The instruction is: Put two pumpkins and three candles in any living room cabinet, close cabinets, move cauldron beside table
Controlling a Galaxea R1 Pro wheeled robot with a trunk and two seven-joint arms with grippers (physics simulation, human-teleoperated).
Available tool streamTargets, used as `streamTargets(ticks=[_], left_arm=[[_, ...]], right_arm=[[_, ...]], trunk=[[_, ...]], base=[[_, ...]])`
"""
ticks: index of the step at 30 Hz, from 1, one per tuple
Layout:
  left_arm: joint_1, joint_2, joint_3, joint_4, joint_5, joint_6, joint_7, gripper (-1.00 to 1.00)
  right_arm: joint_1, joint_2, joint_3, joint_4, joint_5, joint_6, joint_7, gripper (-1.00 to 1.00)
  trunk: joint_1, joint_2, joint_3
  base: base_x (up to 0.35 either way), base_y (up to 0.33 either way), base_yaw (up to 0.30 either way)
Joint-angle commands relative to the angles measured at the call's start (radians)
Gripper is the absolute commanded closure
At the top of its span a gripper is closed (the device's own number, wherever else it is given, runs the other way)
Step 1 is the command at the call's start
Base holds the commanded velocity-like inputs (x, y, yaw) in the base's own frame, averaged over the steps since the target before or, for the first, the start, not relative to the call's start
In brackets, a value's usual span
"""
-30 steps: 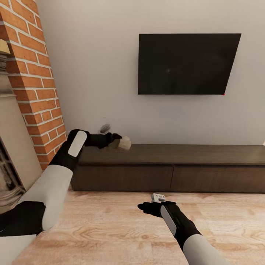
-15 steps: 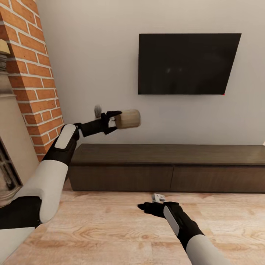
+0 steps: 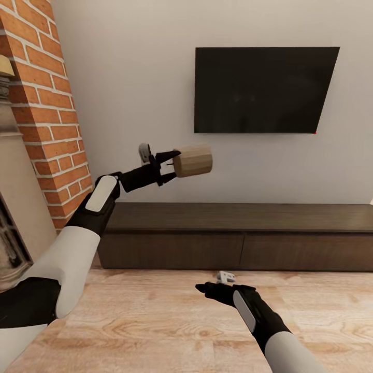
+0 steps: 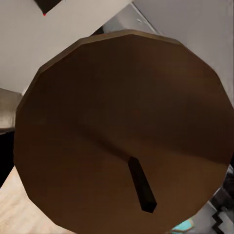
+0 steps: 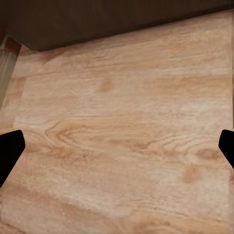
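Above the long, low, dark brown wooden cabinet [image 3: 235, 235] with its flat top and plain closed front panels, the robot's left gripper [image 3: 173, 165] holds a short, stubby candle [image 3: 192, 160] banded in cream and tan, clamped by one end so the cylinder lies on its side in mid-air, well clear of the cabinet top. From the left wrist camera, the candle's round brown end face [image 4: 122, 131] looms close, with a short dark wick [image 4: 142, 185] lying across it. At the lower right of the head view, the right gripper [image 3: 204, 288] hangs low over the light wooden plank floor [image 3: 155, 321], near the cabinet's front; from its own wrist camera its two black fingertips [image 5: 10, 146] stand wide apart with nothing between them but floorboards and the cabinet's dark base [image 5: 117, 19]. On the pale wall behind hangs a large black flat screen [image 3: 264, 89], and a red brick column [image 3: 46, 114] rises at the left beside the cabinet's end
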State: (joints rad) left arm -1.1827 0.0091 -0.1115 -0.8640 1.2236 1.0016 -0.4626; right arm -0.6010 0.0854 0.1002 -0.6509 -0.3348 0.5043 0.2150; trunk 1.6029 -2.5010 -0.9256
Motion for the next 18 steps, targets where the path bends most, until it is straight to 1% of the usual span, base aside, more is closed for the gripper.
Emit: streamTargets(ticks=[1, 3, 4, 6, 7, 9, 10, 11, 12, 15, 18], left_arm=[[-0.001, 0.001, -0.003, -0.010, -0.010, -0.002, -0.013, 1.00], [0.000, 0.000, -0.005, -0.025, -0.013, -0.013, -0.016, 1.00], [0.000, -0.001, -0.012, -0.047, -0.018, -0.058, -0.021, 1.00], [0.000, -0.001, -0.022, -0.056, -0.019, -0.063, -0.021, 1.00], [0.000, -0.001, -0.039, -0.060, -0.019, -0.066, -0.020, 1.00], [0.000, -0.002, -0.088, -0.064, -0.019, -0.071, -0.019, 1.00], [0.000, -0.002, -0.100, -0.065, -0.018, -0.072, -0.018, 1.00], [0.000, -0.005, -0.125, -0.066, -0.018, -0.086, -0.018, 1.00], [0.000, -0.009, -0.135, -0.066, -0.018, -0.101, -0.018, 1.00], [0.000, -0.017, -0.151, -0.067, -0.018, -0.133, -0.018, 1.00], [0.000, -0.019, -0.162, -0.067, -0.018, -0.142, -0.018, 1.00]], right_arm=[[0.000, 0.000, -0.014, -0.001, -0.002, 0.005, 0.001, -1.00], [0.000, -0.001, -0.027, 0.000, -0.001, 0.005, 0.001, -1.00], [0.000, -0.001, -0.039, 0.021, -0.001, 0.008, -0.001, -1.00], [0.000, -0.001, -0.041, 0.024, -0.001, 0.008, -0.002, -1.00], [0.000, -0.001, -0.041, 0.026, -0.001, 0.008, -0.001, -1.00], [0.000, -0.001, -0.041, 0.027, 0.000, 0.009, -0.001, -1.00], [0.000, -0.001, -0.041, 0.027, 0.000, 0.009, -0.001, -1.00], [0.000, -0.001, -0.041, 0.028, 0.000, 0.008, 0.000, -1.00], [0.000, -0.001, -0.041, 0.028, 0.000, 0.008, 0.001, -1.00], [0.000, -0.001, -0.043, 0.040, -0.010, 0.006, 0.001, -1.00], [0.000, -0.001, -0.044, 0.050, -0.024, 0.005, 0.001, -1.00]], trunk=[[0.000, 0.000, -0.001], [0.000, 0.000, -0.001], [0.000, 0.000, -0.001], [0.000, 0.000, -0.001], [0.000, 0.000, -0.001], [0.000, 0.000, -0.001], [0.000, 0.000, -0.001], [0.000, 0.000, -0.001], [0.000, 0.000, -0.001], [0.000, 0.000, -0.001], [0.000, 0.000, -0.001]], base=[[0.000, 0.000, 0.000], [0.000, 0.000, 0.000], [0.000, 0.000, 0.000], [0.003, 0.000, 0.000], [0.038, 0.000, 0.000], [0.109, 0.000, 0.000], [0.172, 0.000, 0.000], [0.249, 0.000, 0.000], [0.278, 0.000, 0.000], [0.305, 0.000, 0.000], [0.323, 0.000, 0.000]])
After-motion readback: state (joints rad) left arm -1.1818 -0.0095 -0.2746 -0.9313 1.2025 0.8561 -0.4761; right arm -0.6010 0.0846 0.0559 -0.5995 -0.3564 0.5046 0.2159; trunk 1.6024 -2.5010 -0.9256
